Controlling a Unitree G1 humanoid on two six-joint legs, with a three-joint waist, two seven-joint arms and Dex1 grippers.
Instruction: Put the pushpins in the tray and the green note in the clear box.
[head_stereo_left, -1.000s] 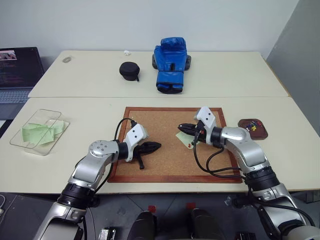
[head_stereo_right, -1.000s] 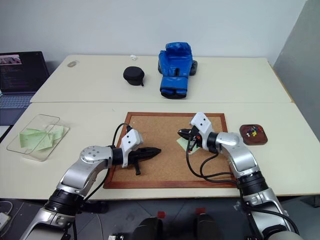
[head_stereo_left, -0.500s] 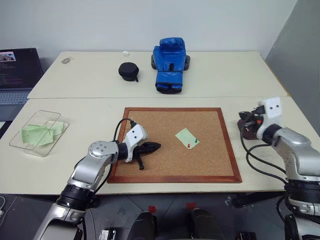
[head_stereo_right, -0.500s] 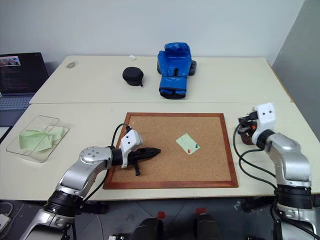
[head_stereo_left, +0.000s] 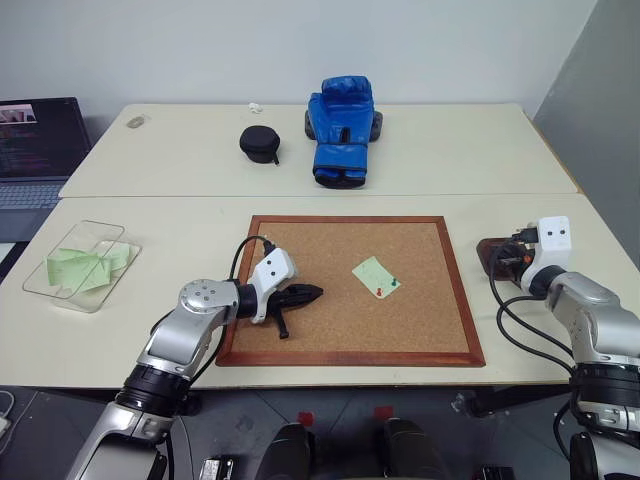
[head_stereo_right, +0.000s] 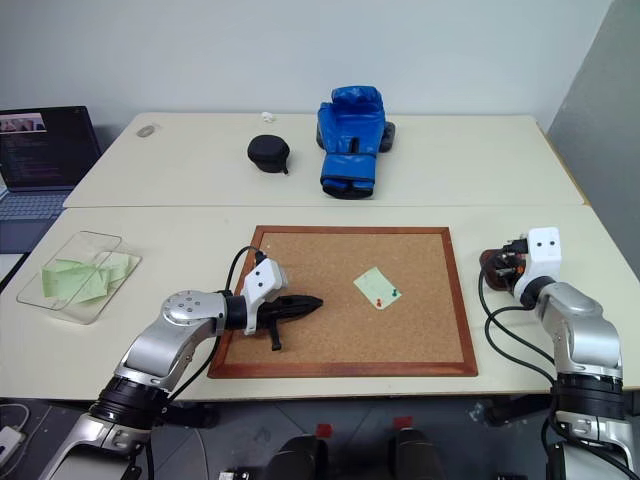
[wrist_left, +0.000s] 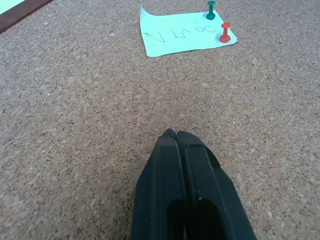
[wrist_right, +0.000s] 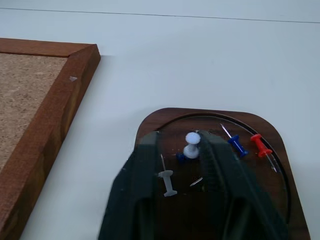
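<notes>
Left wrist view gives you the green note (wrist_left: 185, 31): a pale green slip with handwriting, lying flat on the cork board (head_stereo_left: 330, 290), a green pushpin (wrist_left: 211, 10) and a red pushpin (wrist_left: 225, 32) stuck through one edge. From the left gripper (wrist_left: 176, 135), fingers pressed together and empty, the note sits at about 2 to 3 o'clock across the cork. Your right gripper (wrist_right: 177, 150) hangs over the tray (wrist_right: 265, 131), its fingers apart with nothing between them; the dark brown dish holds white, blue and red pins. At the table's 9 o'clock side, the clear box (head_stereo_left: 75, 262) contains green paper slips.
</notes>
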